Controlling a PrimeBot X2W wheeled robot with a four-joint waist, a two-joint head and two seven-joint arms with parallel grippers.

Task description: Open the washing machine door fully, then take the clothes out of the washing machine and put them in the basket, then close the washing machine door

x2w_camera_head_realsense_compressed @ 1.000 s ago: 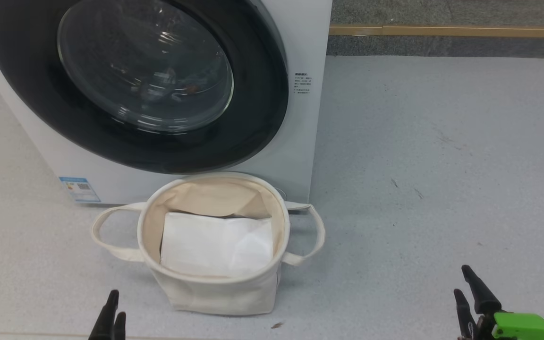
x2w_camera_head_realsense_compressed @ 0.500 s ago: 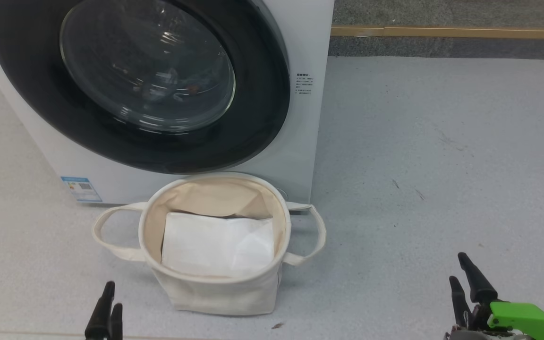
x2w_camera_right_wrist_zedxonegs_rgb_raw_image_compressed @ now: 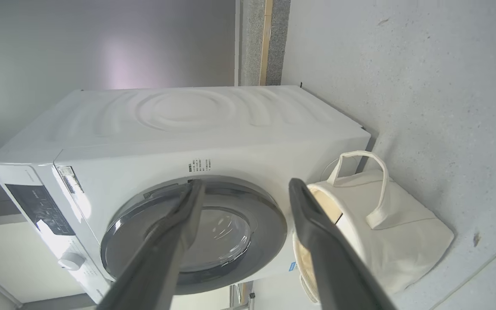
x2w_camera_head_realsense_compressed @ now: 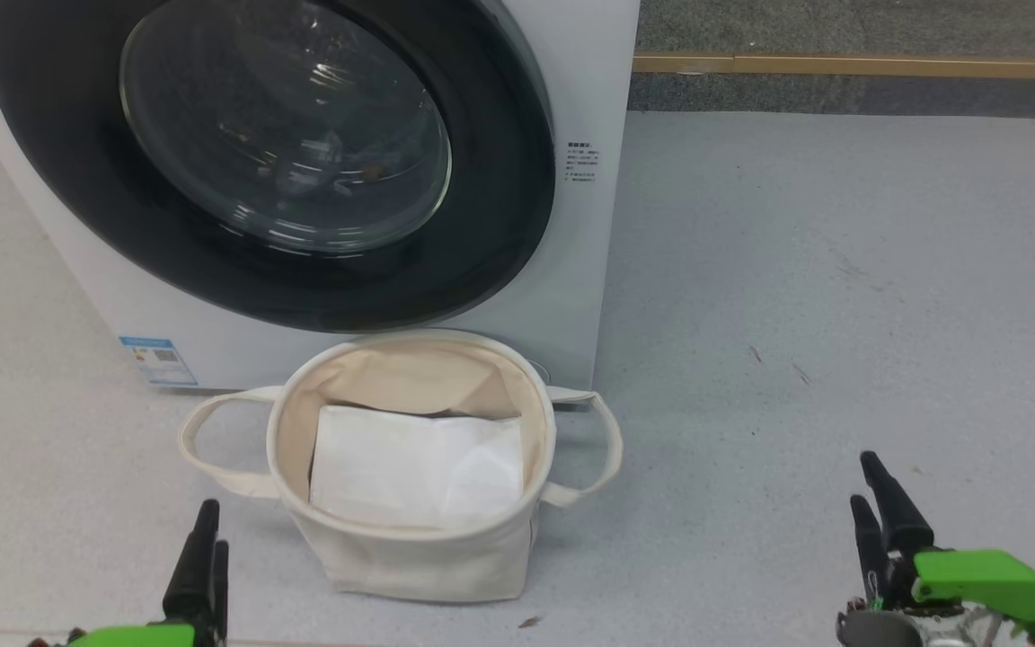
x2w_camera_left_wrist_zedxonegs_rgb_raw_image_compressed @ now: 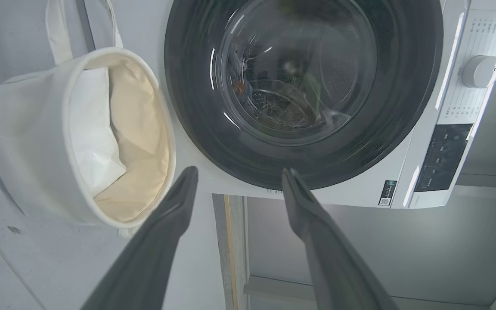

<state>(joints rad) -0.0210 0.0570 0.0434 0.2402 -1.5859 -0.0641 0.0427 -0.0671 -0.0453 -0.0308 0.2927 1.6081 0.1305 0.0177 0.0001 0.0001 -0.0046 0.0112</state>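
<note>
Looking down at a pale grey speckled floor (x2w_camera_head_realsense_compressed: 841, 270) with a few dark scuffs, plus a darker carpet band (x2w_camera_head_realsense_compressed: 841, 90) and a wooden strip (x2w_camera_head_realsense_compressed: 841, 63) along the far edge. Got the washing machine (x2w_camera_head_realsense_compressed: 585, 270) standing there, plain grey wall (x2w_camera_right_wrist_zedxonegs_rgb_raw_image_compressed: 101, 43) behind, with the washing machine door (x2w_camera_head_realsense_compressed: 499, 225) slightly ajar at the front. Can barely make out the clothes (x2w_camera_left_wrist_zedxonegs_rgb_raw_image_compressed: 237, 84) through the glass, just a pale fold with an orange-brown spot. Found the basket (x2w_camera_head_realsense_compressed: 410, 557) on the floor just in front of the machine, holding a flat white sheet (x2w_camera_head_realsense_compressed: 414, 463). Seeing the left gripper (x2w_camera_head_realsense_compressed: 212, 530) and right gripper (x2w_camera_head_realsense_compressed: 863, 481) either side of the basket, clear of it, both spread wide and gripping nothing.
</note>
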